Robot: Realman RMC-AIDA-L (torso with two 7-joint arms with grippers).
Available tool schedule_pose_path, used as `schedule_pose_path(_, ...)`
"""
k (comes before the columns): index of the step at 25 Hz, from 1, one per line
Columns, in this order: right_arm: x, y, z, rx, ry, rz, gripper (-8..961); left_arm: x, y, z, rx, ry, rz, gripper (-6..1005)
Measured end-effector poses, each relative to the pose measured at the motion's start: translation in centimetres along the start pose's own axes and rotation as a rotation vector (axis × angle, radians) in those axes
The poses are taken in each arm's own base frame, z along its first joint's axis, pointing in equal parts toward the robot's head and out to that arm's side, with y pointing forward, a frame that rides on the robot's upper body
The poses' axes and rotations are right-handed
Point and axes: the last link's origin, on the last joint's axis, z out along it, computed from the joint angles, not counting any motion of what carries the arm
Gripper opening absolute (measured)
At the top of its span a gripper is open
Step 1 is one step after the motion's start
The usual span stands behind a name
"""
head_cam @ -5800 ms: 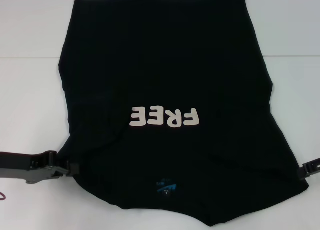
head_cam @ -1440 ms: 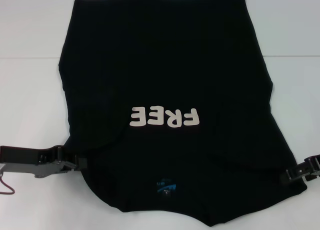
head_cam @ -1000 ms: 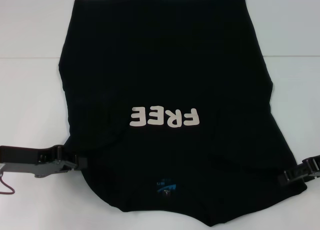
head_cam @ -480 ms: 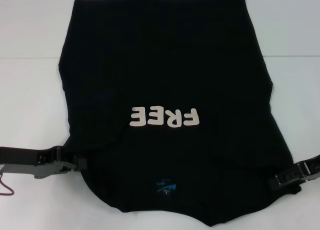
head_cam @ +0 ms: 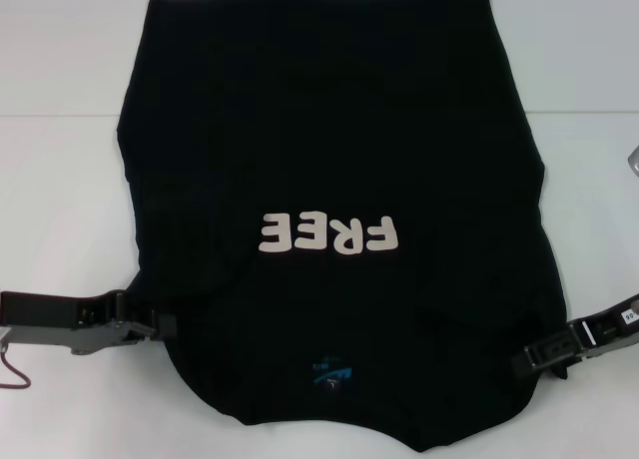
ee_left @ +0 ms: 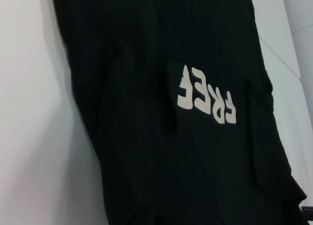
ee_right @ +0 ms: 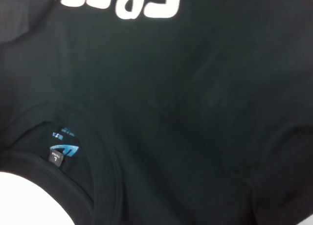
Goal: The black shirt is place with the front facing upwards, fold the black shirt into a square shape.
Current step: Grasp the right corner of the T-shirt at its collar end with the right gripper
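Observation:
The black shirt (head_cam: 329,130) lies flat on the white table, front up, with its white letters (head_cam: 329,233) near the middle and its blue neck label (head_cam: 331,372) near me. My left gripper (head_cam: 160,326) rests at the shirt's left shoulder edge. At the right shoulder, my right gripper (head_cam: 521,364) is open at the cloth, which is drawn inward there. The left wrist view shows the shirt (ee_left: 146,88) lengthwise. The collar and label (ee_right: 63,151) appear close up in the right wrist view.
The white table (head_cam: 60,180) shows bare on both sides of the shirt. A thin red cable (head_cam: 12,374) hangs by my left arm. A small grey object (head_cam: 633,162) sits at the far right edge.
My right gripper has moved left, and the shirt's right shoulder corner has come inward with it. My left gripper shifted slightly right early on and then stayed still.

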Motion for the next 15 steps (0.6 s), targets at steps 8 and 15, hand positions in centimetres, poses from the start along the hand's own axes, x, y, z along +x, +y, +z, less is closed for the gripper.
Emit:
schedule_pose_path(8,-0.2,0.1,0.4,0.002,-0.002,-0.014,823,0.0,0.1,0.0,-0.006,0.002,0.003,20)
schedule_pose_path(15,-0.3,0.7,1.3,0.025,0.028,-0.061,704,-0.1,0.1,0.0,-0.012,-0.002,0.007,20)
